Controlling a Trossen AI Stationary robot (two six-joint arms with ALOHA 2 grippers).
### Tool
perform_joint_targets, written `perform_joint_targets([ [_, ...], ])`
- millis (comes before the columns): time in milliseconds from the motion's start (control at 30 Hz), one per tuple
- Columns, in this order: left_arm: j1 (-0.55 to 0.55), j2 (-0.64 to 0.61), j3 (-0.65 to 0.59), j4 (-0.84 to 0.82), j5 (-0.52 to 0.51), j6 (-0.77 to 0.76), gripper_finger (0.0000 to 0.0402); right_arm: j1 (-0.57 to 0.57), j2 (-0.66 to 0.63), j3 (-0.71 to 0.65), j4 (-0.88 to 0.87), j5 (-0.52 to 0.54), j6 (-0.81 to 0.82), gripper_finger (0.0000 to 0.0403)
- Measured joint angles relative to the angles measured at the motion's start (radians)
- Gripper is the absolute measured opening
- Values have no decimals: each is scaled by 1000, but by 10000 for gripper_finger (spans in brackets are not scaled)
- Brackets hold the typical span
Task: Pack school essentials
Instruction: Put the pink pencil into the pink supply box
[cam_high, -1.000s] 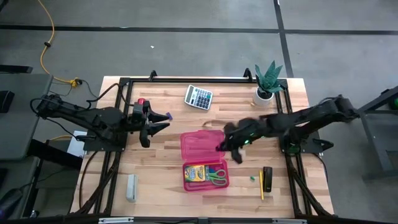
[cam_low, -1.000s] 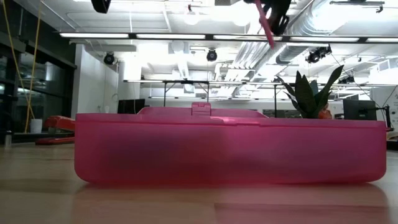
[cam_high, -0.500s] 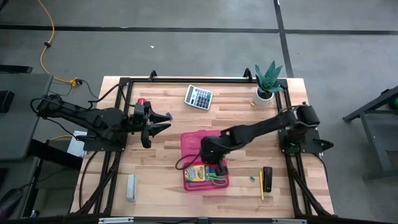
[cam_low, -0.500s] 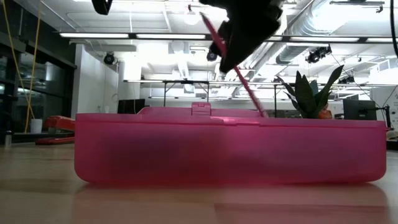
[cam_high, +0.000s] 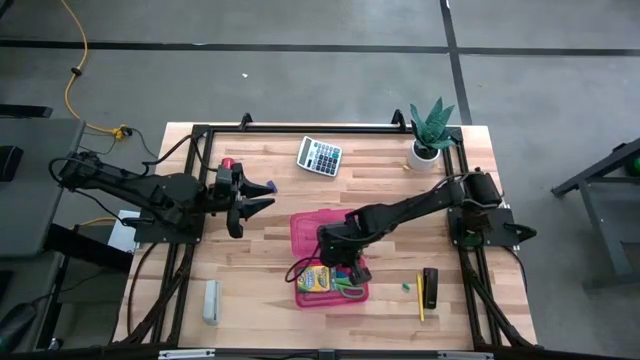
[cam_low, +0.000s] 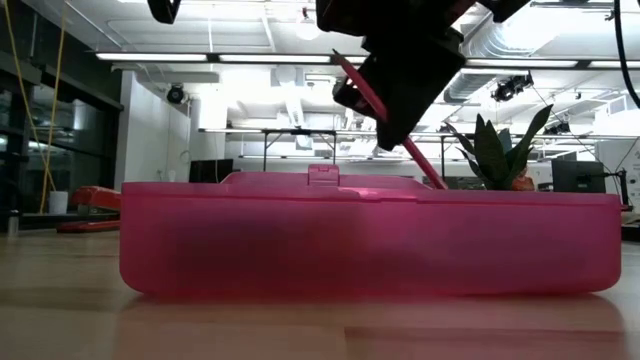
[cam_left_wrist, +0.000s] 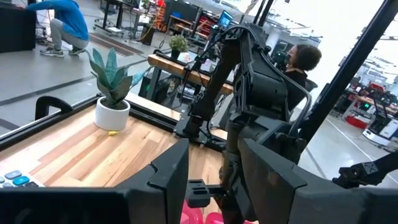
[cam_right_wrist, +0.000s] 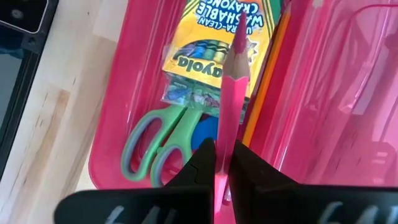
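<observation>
Here, as seen from above and from the wrists:

Right gripper (cam_right_wrist: 222, 155): over the open pink case (cam_high: 305, 232) at mid-desk, fingers pinched tight on a pink pencil (cam_right_wrist: 231, 93), tip slanting up.
Pink pencil: gripped near its middle, tilted, blunt end down toward the case; touching or not, cannot tell.
Crayon box: lying flat in the case's lower tray, beside the green-handled scissors (cam_right_wrist: 155, 140).
Scissors: flat in the same tray, a blue eraser (cam_right_wrist: 205, 134) just beside the handles.
Orange pencil (cam_right_wrist: 264, 81): along the tray's wall, next to the pink pencil.
Yellow pencil (cam_high: 420, 297): on bare wood near the desk's right edge, beside a dark stapler (cam_high: 430, 286).
Green eraser (cam_high: 407, 286): on the desk, between case and yellow pencil.
Left gripper (cam_high: 258, 196): raised near the desk's left edge, fingers parted, gripping nothing.
Calculator (cam_high: 319, 155), potted plant (cam_high: 430, 135): toward the desk's far edge.
</observation>
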Motion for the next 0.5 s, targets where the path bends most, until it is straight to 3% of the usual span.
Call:
perform_joint_targets([
  [500, 0, 0, 0, 0, 0, 0, 138, -3, 0, -1, -22, 36, 58, 57],
])
